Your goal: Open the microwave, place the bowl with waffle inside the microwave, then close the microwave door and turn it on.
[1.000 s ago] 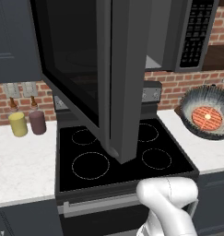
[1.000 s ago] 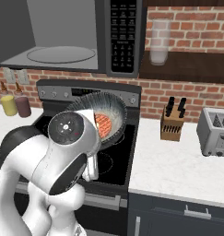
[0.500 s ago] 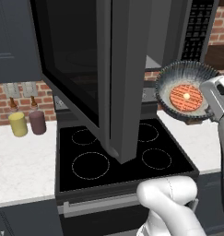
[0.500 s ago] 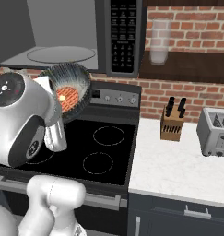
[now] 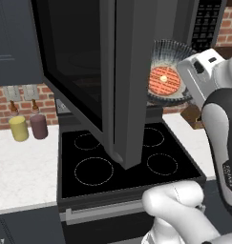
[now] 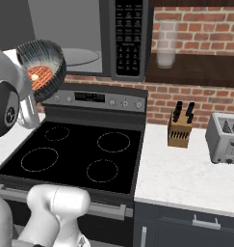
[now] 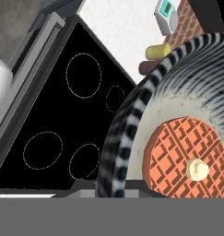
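The bowl (image 5: pixel 167 71) hangs tilted in the air above the stove (image 6: pixel 75 154), in front of the open microwave (image 6: pixel 84 36), with the waffle (image 5: pixel 163 80) (yellow dab at its centre) lying inside it. The microwave door (image 5: pixel 96 71) stands swung wide. The gripper's jaws are closed on the bowl's rim.

The white arm with dark joints is raised high, elbow bent, its wrist tilted sideways at shoulder height. Its two-finger gripper (image 5: pixel 184 90) is clamped on the round dark grey bowl (image 5: pixel 171 71).
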{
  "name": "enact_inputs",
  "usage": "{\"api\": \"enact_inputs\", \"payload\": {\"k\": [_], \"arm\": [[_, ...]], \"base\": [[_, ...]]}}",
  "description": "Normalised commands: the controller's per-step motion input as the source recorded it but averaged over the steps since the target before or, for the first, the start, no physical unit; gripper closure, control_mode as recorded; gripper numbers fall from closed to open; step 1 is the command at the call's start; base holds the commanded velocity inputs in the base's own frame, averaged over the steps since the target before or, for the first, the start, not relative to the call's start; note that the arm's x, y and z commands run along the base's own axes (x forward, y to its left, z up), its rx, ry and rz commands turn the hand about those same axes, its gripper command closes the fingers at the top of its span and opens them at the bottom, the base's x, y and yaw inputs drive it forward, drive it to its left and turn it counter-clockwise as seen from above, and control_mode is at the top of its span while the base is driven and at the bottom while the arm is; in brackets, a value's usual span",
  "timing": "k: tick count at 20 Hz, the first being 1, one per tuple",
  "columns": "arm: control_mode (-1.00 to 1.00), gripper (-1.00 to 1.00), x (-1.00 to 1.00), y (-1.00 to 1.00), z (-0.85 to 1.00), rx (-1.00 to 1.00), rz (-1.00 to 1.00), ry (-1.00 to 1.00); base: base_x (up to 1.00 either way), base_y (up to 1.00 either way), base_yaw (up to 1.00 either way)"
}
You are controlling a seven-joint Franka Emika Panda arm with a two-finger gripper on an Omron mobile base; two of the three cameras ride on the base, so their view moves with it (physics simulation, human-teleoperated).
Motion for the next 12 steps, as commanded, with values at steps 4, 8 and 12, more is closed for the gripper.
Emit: {"api": "enact_inputs", "payload": {"k": [4,8,12], "arm": [[-1.00,1.00,0.53,0.29,0.26,0.10,0.00,-0.06],[-1.00,1.00,0.66,0.00,0.18,0.24,0.00,-0.05],[-1.00,1.00,0.59,0.04,0.19,0.16,0.00,0.00]], "base": [[0.00,0.00,0.00],[0.00,0.00,0.00],[0.00,0.00,0.00]]}}
